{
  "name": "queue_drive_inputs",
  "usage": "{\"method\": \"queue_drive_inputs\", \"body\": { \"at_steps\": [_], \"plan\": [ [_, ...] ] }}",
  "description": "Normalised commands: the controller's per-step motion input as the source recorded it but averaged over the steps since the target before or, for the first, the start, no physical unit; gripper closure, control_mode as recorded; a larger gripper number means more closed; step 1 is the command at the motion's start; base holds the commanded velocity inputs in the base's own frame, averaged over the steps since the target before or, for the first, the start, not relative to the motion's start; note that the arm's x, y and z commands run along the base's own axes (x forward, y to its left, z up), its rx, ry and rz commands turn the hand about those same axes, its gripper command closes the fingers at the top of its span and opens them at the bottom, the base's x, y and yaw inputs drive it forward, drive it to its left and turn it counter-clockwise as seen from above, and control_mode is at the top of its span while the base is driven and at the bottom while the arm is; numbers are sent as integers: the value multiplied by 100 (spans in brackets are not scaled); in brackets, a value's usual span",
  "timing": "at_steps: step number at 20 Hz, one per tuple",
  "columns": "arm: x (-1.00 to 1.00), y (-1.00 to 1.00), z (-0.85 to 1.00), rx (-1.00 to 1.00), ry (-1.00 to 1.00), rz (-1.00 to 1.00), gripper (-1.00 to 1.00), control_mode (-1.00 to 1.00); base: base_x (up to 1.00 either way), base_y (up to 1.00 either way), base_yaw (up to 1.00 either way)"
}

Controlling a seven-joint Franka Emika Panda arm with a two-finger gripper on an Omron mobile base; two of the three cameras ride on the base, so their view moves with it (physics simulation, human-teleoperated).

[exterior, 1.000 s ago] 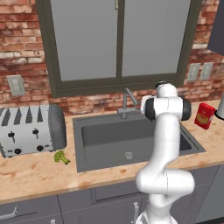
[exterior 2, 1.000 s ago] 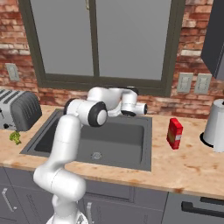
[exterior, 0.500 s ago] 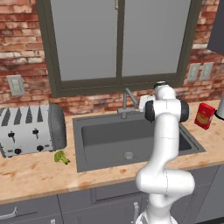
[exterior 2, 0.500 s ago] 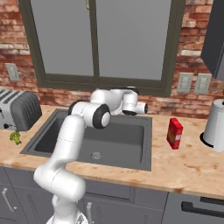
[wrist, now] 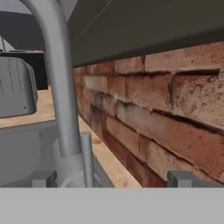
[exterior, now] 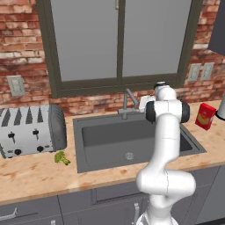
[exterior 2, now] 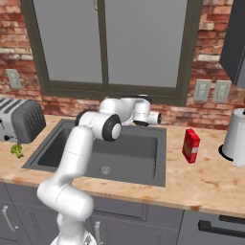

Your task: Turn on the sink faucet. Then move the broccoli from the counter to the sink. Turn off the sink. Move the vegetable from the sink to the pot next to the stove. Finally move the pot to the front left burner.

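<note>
Jaws spread wide and empty, the gripper [wrist: 111, 181] sits at the sink faucet [wrist: 59, 87], its lever [wrist: 86, 157] between the fingertips. No water shows; the broccoli [exterior: 61, 157] lies on the counter [exterior: 35, 173], so every step remains.

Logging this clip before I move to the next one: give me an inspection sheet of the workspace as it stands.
Surface: tan wood-grain counter.
Job's things: broccoli on counter beside toaster; sink basin bare; faucet, no water seen.
Clutter: red box, white appliance right of sink.
Grippers: gripper open, fingers either side of faucet base, not touching.
Cables: nothing seen.
Surroundings: brick wall, window, outlets.
</note>
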Motion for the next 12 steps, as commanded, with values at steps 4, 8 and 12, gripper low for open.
{"method": "queue_drive_inputs", "body": {
  "at_steps": [4,8,12],
  "plan": [
    [0,14,-5,0,0,0,-100,-100,0,0,0],
    [0,33,-3,0,0,-2,-100,-100,0,0,0],
    [0,36,-2,0,0,-3,-100,-100,0,0,0]
  ]
}}
